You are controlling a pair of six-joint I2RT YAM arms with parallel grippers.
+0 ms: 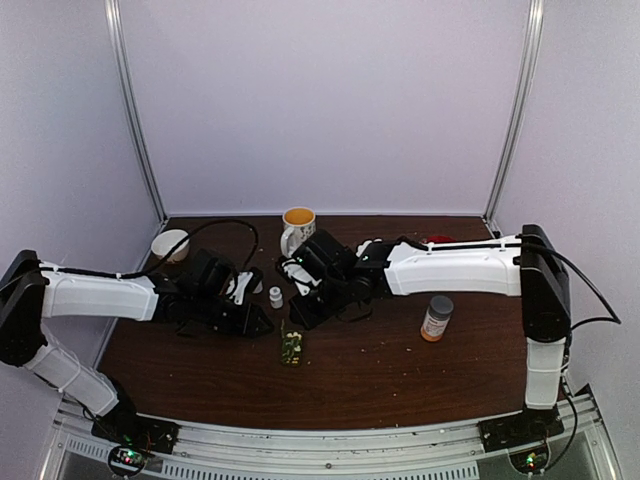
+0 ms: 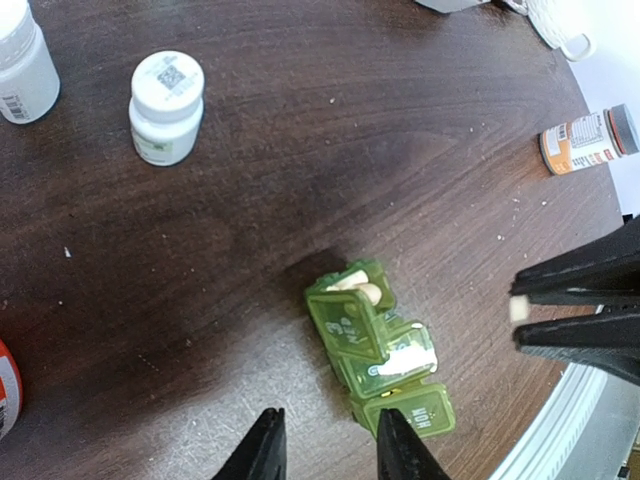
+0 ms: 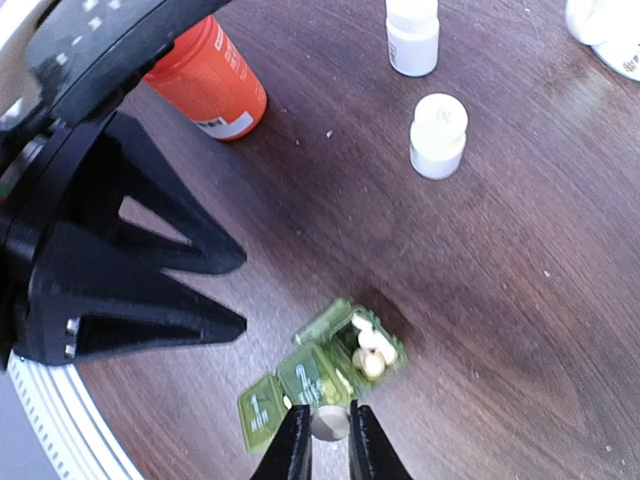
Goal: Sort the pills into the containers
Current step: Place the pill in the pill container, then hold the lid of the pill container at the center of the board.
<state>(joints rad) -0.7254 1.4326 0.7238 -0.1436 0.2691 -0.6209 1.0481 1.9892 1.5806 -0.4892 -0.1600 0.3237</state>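
Hovering over the green pill box (image 3: 318,375), the right claw (image 3: 328,432) pinches one pale pill (image 3: 330,422) between fingers drawn almost together, poised right above the box's raised lids. The left claw (image 2: 328,428) hangs just beside the box, fingers parted and nothing between them. The box lies on the dark wooden bench (image 1: 400,370), near the middle, just in front of a small white bottle (image 1: 275,296) and between the two arms. Sorting looks partly done. One open compartment already holds several pale pills (image 3: 370,348), and the pill in the claw has yet to be dropped. A neighbouring compartment may hold something white, though the lids hide too much to say how many are filled. Only the right wrist camera looks straight down on the pinched pill and the filled compartment. It also shows plainly the orange bottle (image 3: 210,80) with its orange cap, close by the left claw. The left wrist camera catches the right claw side-on, pill at its tip, and picks up the lettering on the lids. The overhead camera gives the wider layout, with a mug (image 1: 297,228), a white bowl (image 1: 170,244) and a grey-capped bottle (image 1: 436,318). It renders the box as a small green patch, with no pill to be made out.
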